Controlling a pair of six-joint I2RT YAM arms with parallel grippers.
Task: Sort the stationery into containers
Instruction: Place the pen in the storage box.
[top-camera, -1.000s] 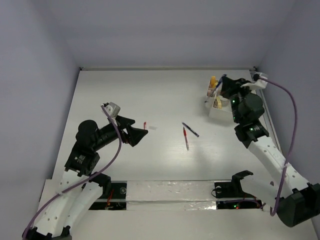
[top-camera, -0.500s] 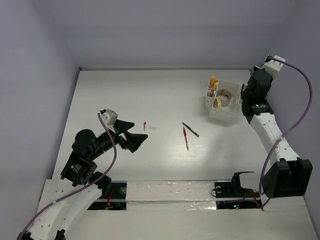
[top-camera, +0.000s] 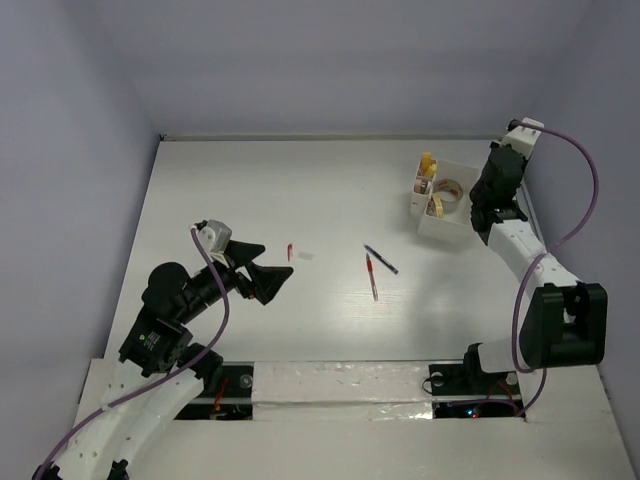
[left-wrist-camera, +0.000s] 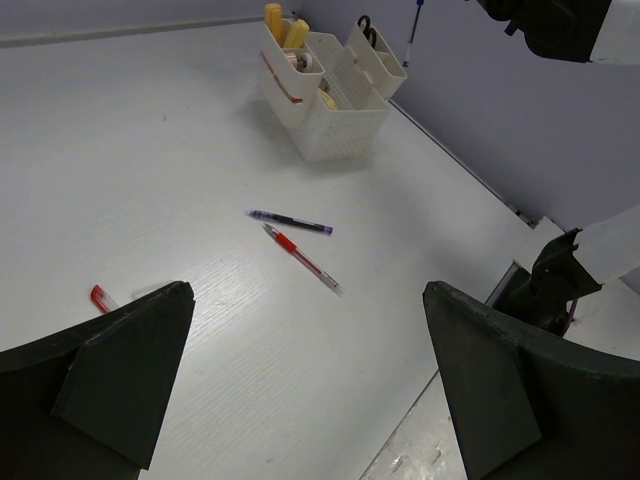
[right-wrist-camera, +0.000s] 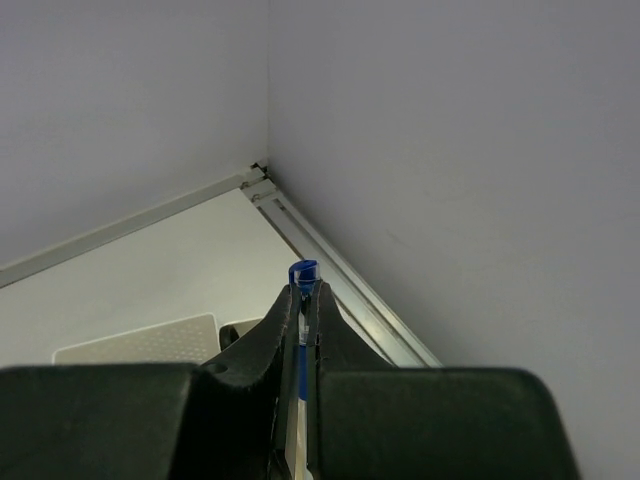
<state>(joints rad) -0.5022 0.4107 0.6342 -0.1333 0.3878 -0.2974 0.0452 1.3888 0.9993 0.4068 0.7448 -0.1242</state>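
Right gripper (right-wrist-camera: 303, 293) clamped on thin blue pen (right-wrist-camera: 303, 270) beside cream-white plastic desk organizer (top-camera: 446, 229), white table's (top-camera: 300, 180) far right corner, left gripper (left-wrist-camera: 307, 330) gaping, empty.

Cream-white organizer (left-wrist-camera: 330, 125) holding yellow blocks (left-wrist-camera: 273, 17), white tabletop (top-camera: 250, 190), one red pen (left-wrist-camera: 300, 257), one dark pen (left-wrist-camera: 290, 222), blue-tipped pen (right-wrist-camera: 303, 272) between black fingers (right-wrist-camera: 268, 335)

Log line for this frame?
left fingers open, empty | right fingers shut on blue pen, near organizer | red pen, dark pen on table

I see white surface (top-camera: 240, 190), pale lilac walls (top-camera: 320, 60) on three sides, metal rail (right-wrist-camera: 380, 320) along surface edge, glossy tape strip (top-camera: 340, 385) at near edge.
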